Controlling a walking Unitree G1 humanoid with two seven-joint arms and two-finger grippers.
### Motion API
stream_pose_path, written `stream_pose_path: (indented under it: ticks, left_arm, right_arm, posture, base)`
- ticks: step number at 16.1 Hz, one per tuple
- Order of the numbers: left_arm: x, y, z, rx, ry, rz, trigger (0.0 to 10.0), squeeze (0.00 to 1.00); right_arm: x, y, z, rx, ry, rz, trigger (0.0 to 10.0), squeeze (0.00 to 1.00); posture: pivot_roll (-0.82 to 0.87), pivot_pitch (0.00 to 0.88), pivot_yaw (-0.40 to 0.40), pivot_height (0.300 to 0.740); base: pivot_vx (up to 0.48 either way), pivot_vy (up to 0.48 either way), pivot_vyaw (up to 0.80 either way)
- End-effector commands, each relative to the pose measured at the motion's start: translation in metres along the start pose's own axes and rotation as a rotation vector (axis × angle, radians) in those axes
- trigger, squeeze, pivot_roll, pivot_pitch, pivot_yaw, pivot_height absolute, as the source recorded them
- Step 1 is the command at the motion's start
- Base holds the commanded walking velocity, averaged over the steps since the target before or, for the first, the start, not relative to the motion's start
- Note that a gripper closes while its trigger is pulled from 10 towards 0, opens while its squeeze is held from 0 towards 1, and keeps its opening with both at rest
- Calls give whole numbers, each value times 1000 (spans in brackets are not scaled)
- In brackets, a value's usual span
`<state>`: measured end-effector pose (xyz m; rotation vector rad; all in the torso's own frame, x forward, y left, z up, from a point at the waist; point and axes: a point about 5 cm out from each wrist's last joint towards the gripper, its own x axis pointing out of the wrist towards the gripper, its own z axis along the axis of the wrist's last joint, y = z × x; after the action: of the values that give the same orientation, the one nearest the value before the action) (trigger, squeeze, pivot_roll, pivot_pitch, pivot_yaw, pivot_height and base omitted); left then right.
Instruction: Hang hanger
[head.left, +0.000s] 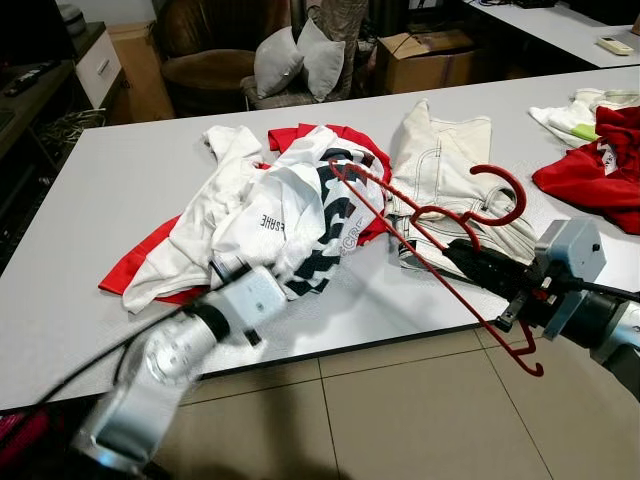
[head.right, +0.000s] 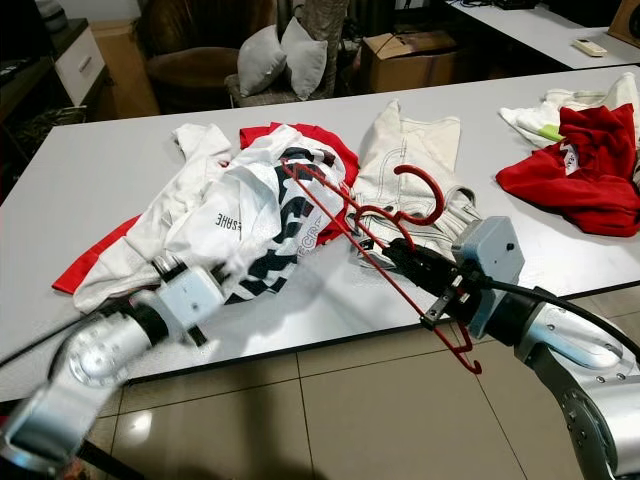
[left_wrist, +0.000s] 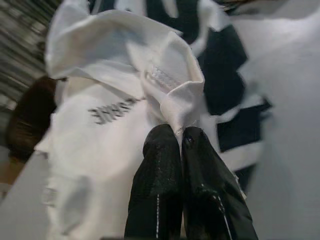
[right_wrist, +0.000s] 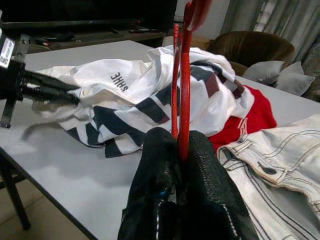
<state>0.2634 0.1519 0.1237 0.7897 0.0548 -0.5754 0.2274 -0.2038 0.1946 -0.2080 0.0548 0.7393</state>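
Right tool (head.left: 462, 249) clamps thin red wire hanger (head.left: 440, 215); left tool (left_wrist: 181, 137) pinches white shirt (head.left: 265, 215).

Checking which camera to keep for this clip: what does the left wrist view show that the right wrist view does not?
Left wrist view alone: the left tool shut on a fold of the white shirt, pinching a hem close up, with stitching visible.

Right wrist view alone: the right tool shut on the red hanger, a red garment under the shirt, and pale jeans beside it on the white table.

Both: the white shirt with dark stripes and its printed lettering.
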Motion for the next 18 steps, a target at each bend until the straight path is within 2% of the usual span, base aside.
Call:
stream_pose_path:
  ticks: [1, 2, 3, 5, 6, 7, 8, 9, 10, 11, 12, 13, 14, 16, 17, 18]
  left_arm:
    - [3, 29, -10, 57, 30, 49, 0, 0]
    - [12, 57, -10, 117, 31, 98, 0, 0]
    - [17, 73, -7, 150, 27, 125, 0, 0]
    - [33, 134, 14, 293, -3, 239, 0, 0]
    - [33, 170, 36, 380, -40, 325, 0, 0]
    - [30, 185, 48, 416, -66, 364, 0, 0]
    - [22, 204, 69, 471, -147, 415, 0, 0]
    - [14, 213, 85, 498, -237, 433, 0, 0]
    - [4, 210, 98, 492, -355, 421, 0, 0]
    - [1, 194, 99, 446, -439, 331, 0, 0]
    - [3, 164, 90, 423, -478, 185, 0, 0]
    - [5, 131, 76, 389, -478, 39, 0, 0]
    - [4, 108, 64, 348, -456, -69, 0, 0]
    - [0, 74, 47, 282, -410, -228, 0, 0]
    - [-7, 42, 31, 221, -328, -358, 0, 0]
    - [-9, 30, 25, 195, -295, -393, 0, 0]
  right_arm:
    - [5, -7, 5, -29, -32, -52, 10000, 0]
    - [8, -17, 5, -52, -35, -126, 10000, 0]
    - [9, -22, 6, -58, -43, -159, 10000, 0]
    - [13, -35, 15, -63, -103, -245, 10000, 0]
    - [13, -39, 20, -64, -135, -271, 10000, 0]
    - [13, -41, 22, -64, -146, -280, 10000, 0]
    - [13, -42, 24, -64, -163, -291, 10000, 0]
    - [13, -41, 24, -63, -175, -300, 10000, 0]
    - [13, -39, 24, -56, -187, -304, 10000, 0]
    - [14, -35, 23, -44, -186, -288, 10000, 0]
    - [15, -28, 20, -31, -174, -246, 10000, 0]
    - [15, -22, 17, -16, -159, -193, 10000, 0]
    - [15, -20, 16, -3, -153, -168, 10000, 0]
    - [13, -17, 15, 17, -145, -137, 10000, 0]
    - [9, -17, 13, 45, -115, -68, 10000, 0]
    - [6, -16, 11, 56, -93, -26, 10000, 0]
  posture:
    - [-213, 0, 77, 740]
    - [-213, 0, 78, 740]
    - [-207, 0, 77, 740]
    - [-204, 0, 76, 740]
    - [-200, 0, 77, 740]
    - [-200, 0, 77, 740]
    - [-197, 0, 79, 740]
    - [-195, 0, 82, 740]
    - [-192, 0, 82, 740]
    - [-189, 0, 80, 740]
    - [-186, 0, 70, 740]
    - [-184, 0, 65, 740]
    - [-186, 0, 62, 740]
    - [-187, 0, 55, 740]
    - [-183, 0, 38, 740]
    - [-183, 0, 36, 740]
  base:
    - [0, 0, 0]
    - [0, 0, 0]
    - [0, 0, 0]
    - [0, 0, 0]
    - [0, 0, 0]
    - [0, 0, 0]
    - [0, 0, 0]
    - [0, 0, 0]
    - [0, 0, 0]
    - [0, 0, 0]
    - [0, 0, 0]
    - [0, 0, 0]
    - [0, 0, 0]
    - [0, 0, 0]
    - [0, 0, 0]
    - [0, 0, 0]
